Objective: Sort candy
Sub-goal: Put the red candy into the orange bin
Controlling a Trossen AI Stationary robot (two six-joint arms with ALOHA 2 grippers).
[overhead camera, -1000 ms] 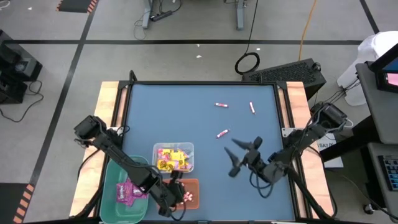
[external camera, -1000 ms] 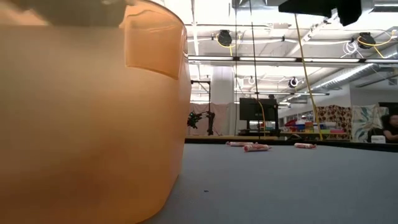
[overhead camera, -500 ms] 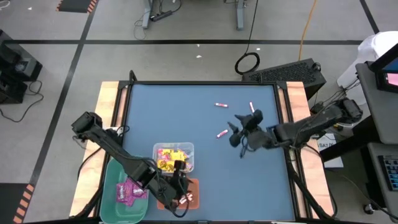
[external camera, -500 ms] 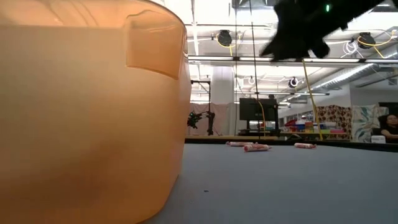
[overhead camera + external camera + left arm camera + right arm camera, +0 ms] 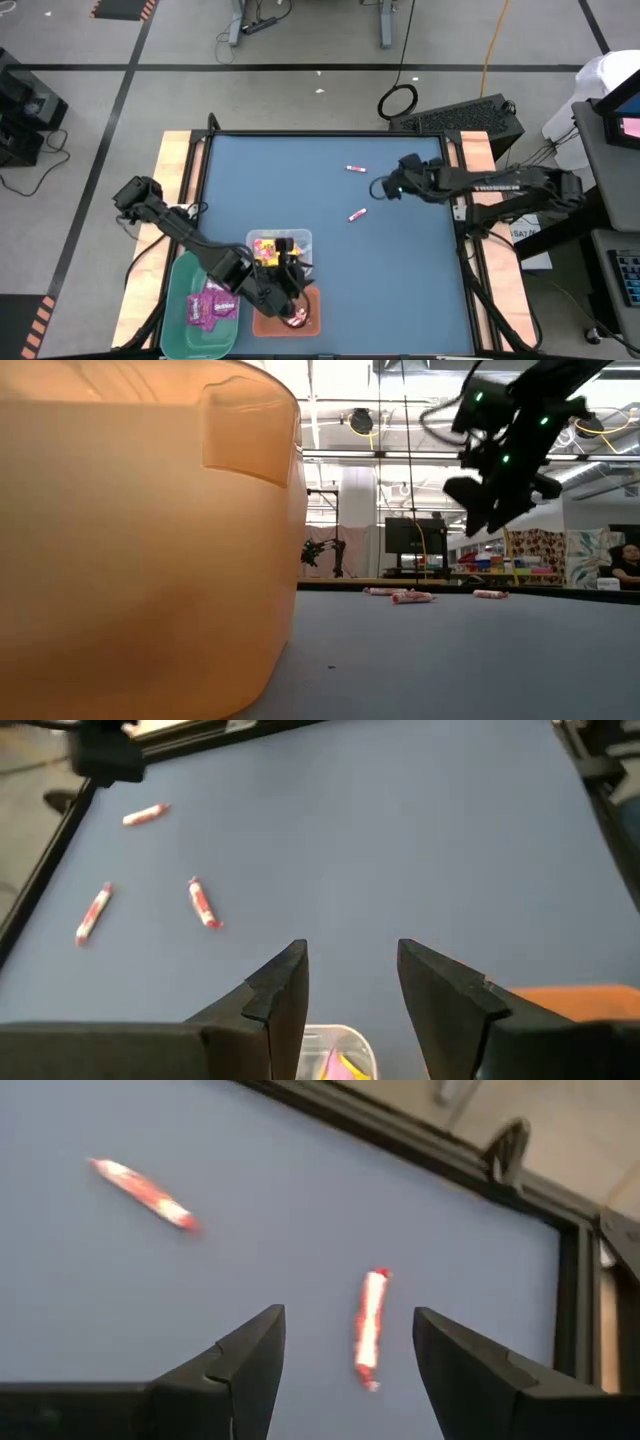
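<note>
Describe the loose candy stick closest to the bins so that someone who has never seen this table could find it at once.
On the blue table, look past the clear bin toward the right arm's side. Of the two pink-and-white sticks showing from above, it is the slanted stick lying alone mid-table. The other stick lies nearer the far edge, close to the right gripper.

Orange bin [image 5: 140, 540] fills near left. Three pink-and-white sticks [image 5: 412, 597] lie far across blue table [image 5: 450, 660]. Right gripper [image 5: 480, 510] hangs above them, upper right.
</note>
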